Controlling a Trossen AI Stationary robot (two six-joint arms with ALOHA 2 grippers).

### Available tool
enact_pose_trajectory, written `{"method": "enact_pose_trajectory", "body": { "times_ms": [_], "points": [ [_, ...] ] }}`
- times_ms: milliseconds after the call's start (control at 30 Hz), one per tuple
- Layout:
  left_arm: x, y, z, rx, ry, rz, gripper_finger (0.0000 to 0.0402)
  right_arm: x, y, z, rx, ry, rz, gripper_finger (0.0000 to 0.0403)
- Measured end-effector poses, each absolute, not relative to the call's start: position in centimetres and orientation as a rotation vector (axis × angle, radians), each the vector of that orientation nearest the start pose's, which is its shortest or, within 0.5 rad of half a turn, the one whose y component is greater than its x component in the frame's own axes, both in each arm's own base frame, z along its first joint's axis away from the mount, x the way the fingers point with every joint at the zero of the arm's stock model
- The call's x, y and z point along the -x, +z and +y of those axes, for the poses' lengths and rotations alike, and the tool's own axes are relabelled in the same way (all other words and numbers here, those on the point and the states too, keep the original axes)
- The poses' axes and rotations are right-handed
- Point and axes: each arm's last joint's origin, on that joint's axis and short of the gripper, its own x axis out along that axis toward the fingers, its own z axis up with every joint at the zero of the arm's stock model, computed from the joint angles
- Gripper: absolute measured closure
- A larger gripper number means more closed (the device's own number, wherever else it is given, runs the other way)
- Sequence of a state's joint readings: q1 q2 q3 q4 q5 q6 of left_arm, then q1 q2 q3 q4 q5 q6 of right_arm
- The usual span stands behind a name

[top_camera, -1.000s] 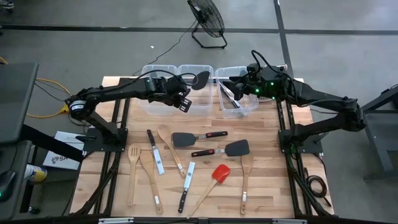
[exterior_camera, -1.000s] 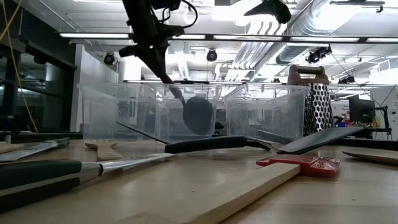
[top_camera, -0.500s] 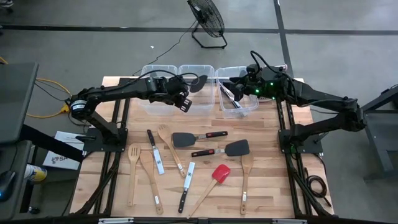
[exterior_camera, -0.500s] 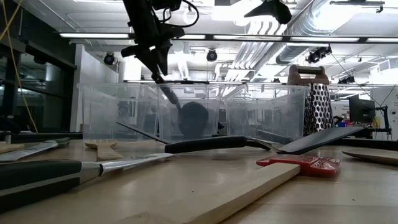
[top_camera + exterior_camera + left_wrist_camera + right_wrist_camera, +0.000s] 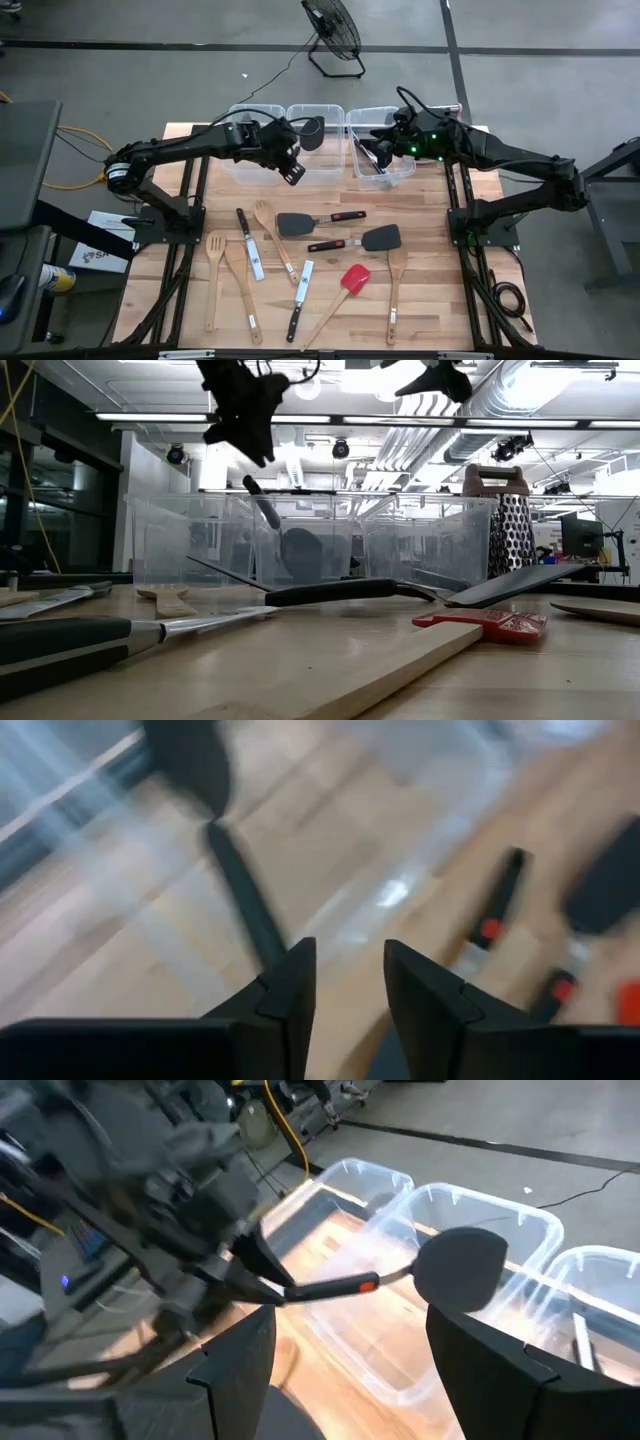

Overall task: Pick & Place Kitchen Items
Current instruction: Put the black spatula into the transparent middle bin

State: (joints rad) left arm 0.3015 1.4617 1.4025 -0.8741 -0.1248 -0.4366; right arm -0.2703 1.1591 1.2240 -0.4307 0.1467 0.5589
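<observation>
Two dark, slender jointed arms, matte black casings, left gripper [image 5: 293, 165] with broad, flat black fingers [image 5: 285, 1000] with angular tips, right gripper [image 5: 378, 140] alike, black cables looping over its wrist, small green light glowing there

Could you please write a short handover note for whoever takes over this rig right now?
Left gripper: jaws open, above the middle bin; the black turner is loose, head down in that bin.
Right gripper: jaws open, empty, over the right bin, which already holds utensils.
Left to do: about nine utensils on the table, including the red spatula, wooden spoons and knives.
</observation>
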Motion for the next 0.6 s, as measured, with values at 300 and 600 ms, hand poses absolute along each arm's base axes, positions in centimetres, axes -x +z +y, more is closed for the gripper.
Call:
{"method": "enact_pose_trajectory", "body": {
  "times_ms": [300, 600],
  "points": [
    [-28.9, 33.6, 7.0, 0.284, 0.394, 0.876, 0.0298, -22.9, 38.4, -6.7, -0.506, -0.475, 0.316, 0.0151],
    [-29.2, 33.7, 4.6, 0.225, 0.312, 0.888, 0.0298, -19.9, 38.0, -5.6, -0.38, -0.461, 0.508, 0.0151]
  ]
}}
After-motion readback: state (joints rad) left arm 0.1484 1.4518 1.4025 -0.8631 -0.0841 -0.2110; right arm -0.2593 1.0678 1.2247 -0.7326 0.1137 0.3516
